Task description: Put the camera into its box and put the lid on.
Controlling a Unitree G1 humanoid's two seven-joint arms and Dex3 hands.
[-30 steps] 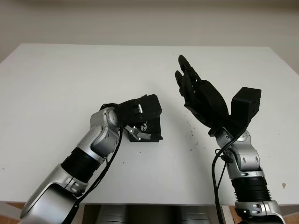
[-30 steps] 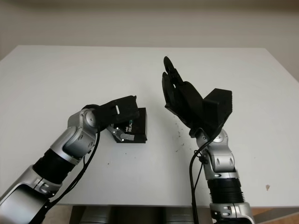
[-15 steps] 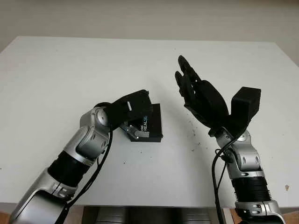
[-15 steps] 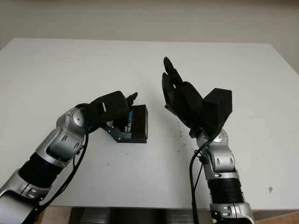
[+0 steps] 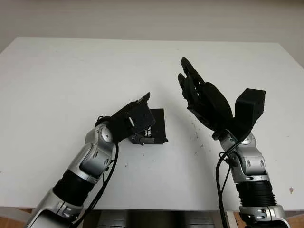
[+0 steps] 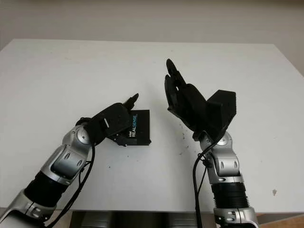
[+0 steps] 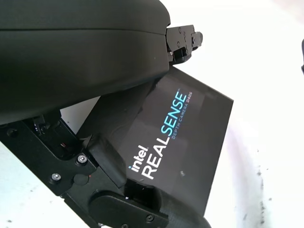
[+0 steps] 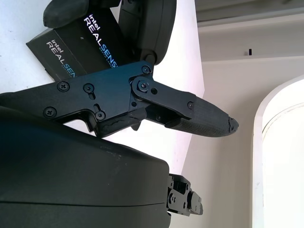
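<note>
The flat black rectangular cardboard box printed "intel REALSENSE" (image 6: 138,128) lies on the white table (image 5: 61,80), a little left of centre and toward the near side, with its printed lid already seated on it. The left hand (image 5: 135,119) is over the box's left part; in the left wrist view its black fingers (image 7: 118,164) are spread wide open around the box, so it may be touching the box, though whether it has a real hold cannot be told. The right hand (image 5: 202,97) is open, raised above the table to the right of the box and well apart from it. The box should be light and stiff, with a smooth printed skin that may slip under hard plastic fingers; its thin walls could dent if squeezed at the middle, so the short edges or corners are the better place to take it, with pressure kept flat on the lid. The camera itself is not seen, presumably inside, and the left hand hides the box's left side and whether the lid sits fully down there.
</note>
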